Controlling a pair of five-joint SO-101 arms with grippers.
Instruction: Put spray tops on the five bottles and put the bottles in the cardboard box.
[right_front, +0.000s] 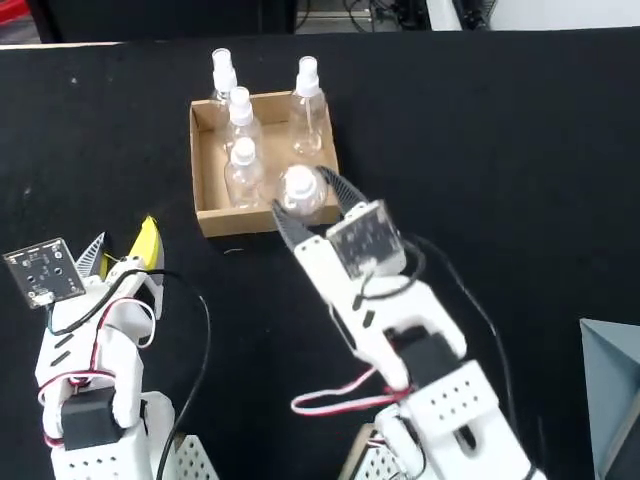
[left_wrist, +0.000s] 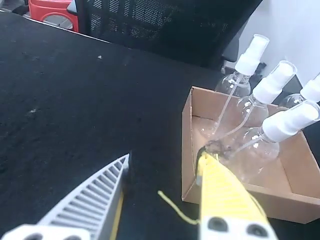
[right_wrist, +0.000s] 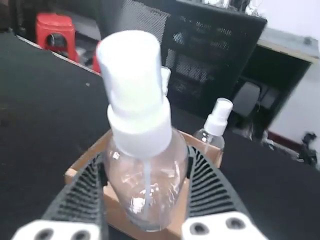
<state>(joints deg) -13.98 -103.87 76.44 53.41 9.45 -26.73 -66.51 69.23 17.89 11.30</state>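
Observation:
The open cardboard box (right_front: 205, 150) sits on the black table. Several clear bottles with white spray tops stand upright in it, among them one at the far right (right_front: 308, 105) and one near the middle (right_front: 243, 168). My right gripper (right_front: 305, 195) is shut on another clear spray-topped bottle (right_front: 300, 188), held upright over the box's near right corner. In the right wrist view that bottle (right_wrist: 145, 170) sits between the black fingers (right_wrist: 82, 195). My left gripper (right_front: 124, 235) rests left of the box, open and holding nothing. Its grey and yellow fingers (left_wrist: 220, 195) stand beside the box wall (left_wrist: 187, 150).
A grey object (right_front: 612, 390) stands at the near right edge of the table. Red and white cables (right_front: 340, 395) loop by the right arm's base. Black tabletop lies bare to the left and right of the box. A mesh chair (right_wrist: 210, 55) stands behind the table.

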